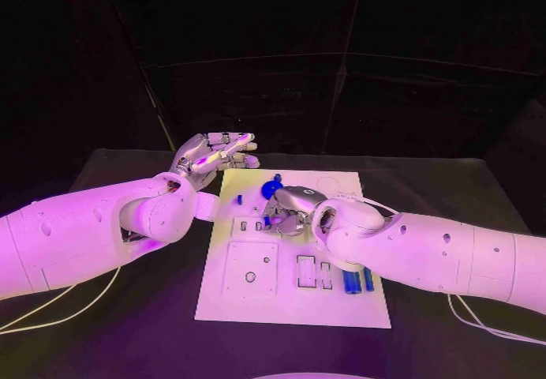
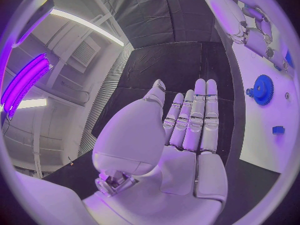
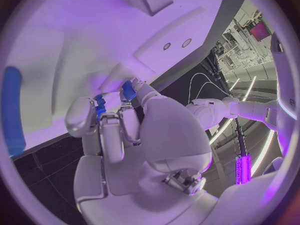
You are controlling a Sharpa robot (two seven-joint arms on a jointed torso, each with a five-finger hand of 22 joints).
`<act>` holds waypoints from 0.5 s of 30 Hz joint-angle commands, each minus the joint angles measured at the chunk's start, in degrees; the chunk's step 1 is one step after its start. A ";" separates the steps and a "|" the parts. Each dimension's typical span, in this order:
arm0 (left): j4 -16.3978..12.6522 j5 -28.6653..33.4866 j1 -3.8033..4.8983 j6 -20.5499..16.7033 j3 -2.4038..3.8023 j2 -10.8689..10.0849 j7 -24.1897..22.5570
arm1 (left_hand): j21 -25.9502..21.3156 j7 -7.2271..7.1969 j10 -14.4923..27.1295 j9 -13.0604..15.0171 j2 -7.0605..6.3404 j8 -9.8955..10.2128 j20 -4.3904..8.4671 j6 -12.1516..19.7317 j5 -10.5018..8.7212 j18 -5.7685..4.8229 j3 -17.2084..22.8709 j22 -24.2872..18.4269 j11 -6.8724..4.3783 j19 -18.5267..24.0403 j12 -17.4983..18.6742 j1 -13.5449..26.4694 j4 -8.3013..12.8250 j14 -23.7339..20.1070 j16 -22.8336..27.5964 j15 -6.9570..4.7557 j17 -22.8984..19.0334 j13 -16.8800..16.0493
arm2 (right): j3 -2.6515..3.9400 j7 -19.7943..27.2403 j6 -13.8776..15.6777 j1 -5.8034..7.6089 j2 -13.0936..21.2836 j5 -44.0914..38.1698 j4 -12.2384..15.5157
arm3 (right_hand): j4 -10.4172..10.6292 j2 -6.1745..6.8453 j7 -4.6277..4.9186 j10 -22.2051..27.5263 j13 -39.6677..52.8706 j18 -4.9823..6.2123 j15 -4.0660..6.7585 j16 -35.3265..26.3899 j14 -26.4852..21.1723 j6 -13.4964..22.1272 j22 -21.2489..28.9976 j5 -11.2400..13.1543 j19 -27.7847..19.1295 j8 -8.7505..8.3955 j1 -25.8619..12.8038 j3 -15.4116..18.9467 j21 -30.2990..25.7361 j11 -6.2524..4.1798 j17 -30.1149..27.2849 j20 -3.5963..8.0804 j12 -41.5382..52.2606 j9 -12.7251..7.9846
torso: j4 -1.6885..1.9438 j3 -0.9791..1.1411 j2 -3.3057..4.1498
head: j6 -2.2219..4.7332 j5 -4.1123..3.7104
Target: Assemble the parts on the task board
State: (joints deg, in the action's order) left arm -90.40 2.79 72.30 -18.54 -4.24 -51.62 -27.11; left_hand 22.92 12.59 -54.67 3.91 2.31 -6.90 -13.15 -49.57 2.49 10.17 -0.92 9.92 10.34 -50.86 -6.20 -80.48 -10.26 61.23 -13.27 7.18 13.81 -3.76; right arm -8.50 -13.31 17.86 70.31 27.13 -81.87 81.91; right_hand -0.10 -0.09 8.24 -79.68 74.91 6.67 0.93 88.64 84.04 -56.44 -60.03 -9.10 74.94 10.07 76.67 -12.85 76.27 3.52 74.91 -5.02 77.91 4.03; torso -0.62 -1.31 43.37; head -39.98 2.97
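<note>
The white task board (image 1: 342, 304) lies in the middle of the black table. My right hand (image 1: 291, 210) is low over the board's middle, fingers curled down, and pinches a small blue part (image 3: 100, 105) between thumb and a finger; a second bit of blue (image 3: 128, 90) shows by another fingertip. A blue gear (image 1: 271, 188) (image 2: 262, 89) stands on the board just beyond that hand. A small blue piece (image 1: 239, 199) (image 2: 278, 130) sits near the board's left edge. My left hand (image 1: 216, 154) (image 2: 187, 130) hovers off the board's far left corner, fingers straight, palm bare.
Two long blue parts (image 1: 358, 279) lie in slots near the board's right front. Rectangular recesses (image 1: 250, 267) mark the board's front half. White cables (image 1: 57, 308) trail on the table at both sides.
</note>
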 commanded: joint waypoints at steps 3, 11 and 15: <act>-0.12 -0.13 0.10 0.70 0.06 0.01 -0.24 | -0.21 0.51 -0.44 0.00 0.19 0.28 -0.18 -0.44 0.30 0.15 0.03 -0.05 -0.03 0.29 0.17 -0.11 0.33 -0.23 0.25 0.09 0.08 -0.03 | -0.31 -0.97 -4.00 -0.25 0.00 -0.23 -0.11 | -0.10 0.20 0.30 0.55 1.52 -1.11 -0.31 0.24 5.30 0.37 0.14 0.45 0.15 -0.22 -0.38 -0.18 -0.04 0.08 12.17 -0.43 -0.35 0.07 | -0.01 -0.02 -0.02 | -0.06 0.02; -0.13 -0.13 0.10 0.68 0.06 -0.06 -0.22 | -0.21 0.51 -0.44 0.00 0.19 0.28 -0.18 -0.44 0.30 0.15 0.03 -0.05 -0.03 0.29 0.17 -0.11 0.33 -0.23 0.25 0.09 0.08 -0.03 | -0.32 -1.21 -4.73 -0.25 0.04 -0.36 -0.01 | -0.12 0.52 0.38 0.73 1.34 -1.09 -0.38 0.20 5.27 0.47 0.25 0.79 0.08 -0.39 -0.51 -0.14 -0.11 0.16 12.07 -0.51 -0.55 0.02 | 0.01 -0.02 0.01 | -0.19 0.04; -0.12 -0.13 0.10 0.68 0.06 -0.08 -0.22 | -0.21 0.51 -0.44 0.00 0.19 0.28 -0.18 -0.44 0.30 0.15 0.03 -0.05 -0.03 0.29 0.17 -0.11 0.33 -0.23 0.25 0.09 0.08 -0.03 | -0.32 -1.31 -4.82 -0.25 0.06 -0.48 0.02 | -0.12 0.61 0.40 0.79 1.28 -1.10 -0.40 0.20 5.27 0.52 0.21 0.85 0.10 -0.44 -0.56 -0.11 -0.10 0.18 12.08 -0.53 -0.62 0.01 | 0.01 -0.01 -0.01 | -0.28 0.04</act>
State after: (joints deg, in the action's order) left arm -90.41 2.79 72.30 -18.51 -4.24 -51.69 -27.08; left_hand 22.92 12.58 -54.67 3.90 2.31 -6.90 -13.15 -49.57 2.49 10.18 -0.92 9.93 10.34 -50.86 -6.20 -80.48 -10.26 61.23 -13.27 7.18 13.80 -3.76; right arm -8.38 -13.34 16.50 70.47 27.10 -82.11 82.06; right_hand -0.09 0.15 8.20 -79.10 74.92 6.67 0.93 88.64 84.04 -56.00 -59.83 -8.36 75.15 9.91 76.43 -12.86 76.27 3.68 74.90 -5.23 77.56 3.95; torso -0.63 -1.32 43.35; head -40.22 3.00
